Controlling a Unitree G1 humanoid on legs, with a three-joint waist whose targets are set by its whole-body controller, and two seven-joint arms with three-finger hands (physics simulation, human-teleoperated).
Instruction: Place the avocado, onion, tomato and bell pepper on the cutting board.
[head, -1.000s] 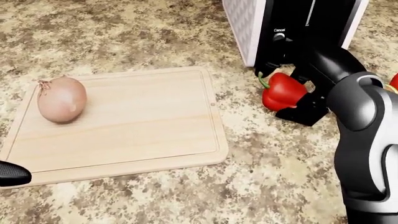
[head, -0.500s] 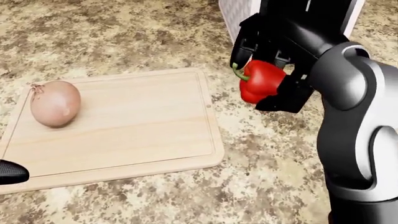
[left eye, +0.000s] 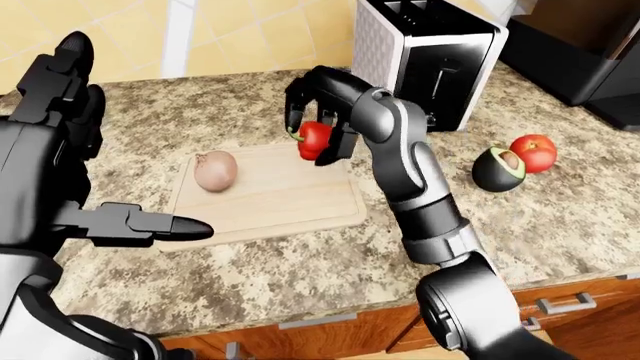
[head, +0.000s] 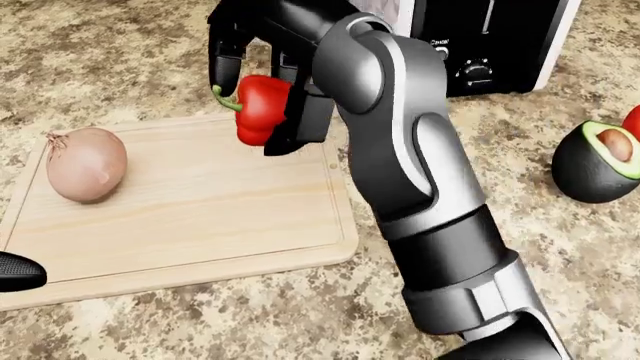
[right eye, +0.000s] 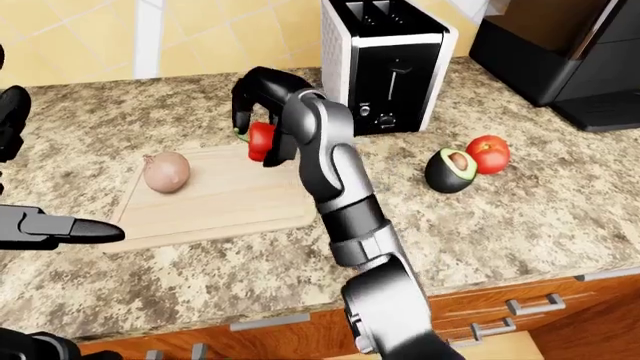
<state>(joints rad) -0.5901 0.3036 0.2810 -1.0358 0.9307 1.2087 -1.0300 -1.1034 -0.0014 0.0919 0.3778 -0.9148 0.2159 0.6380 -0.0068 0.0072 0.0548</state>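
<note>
One item, bell pepper (head: 262, 105), pinched by right hand (head: 262, 75), carried from toaster (head: 490, 37) side to cutting board's (head: 200, 217) 1 o'clock corner; onion (head: 87, 174) already boarded; left hand (left eye: 150, 223) probably spread.

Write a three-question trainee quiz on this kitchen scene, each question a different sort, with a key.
1. True or false: the onion lies on the cutting board.
2. Multiple choice: what does the right hand hold? A) tomato B) bell pepper C) avocado
3. Fill in the blank: the avocado and tomato sit on the counter to the right of the ______ in the right-eye view.

Key
1. True.
2. B: the fingers close round the bell pepper, held above the board's top right part, not yet set down.
3. Toaster.
</note>
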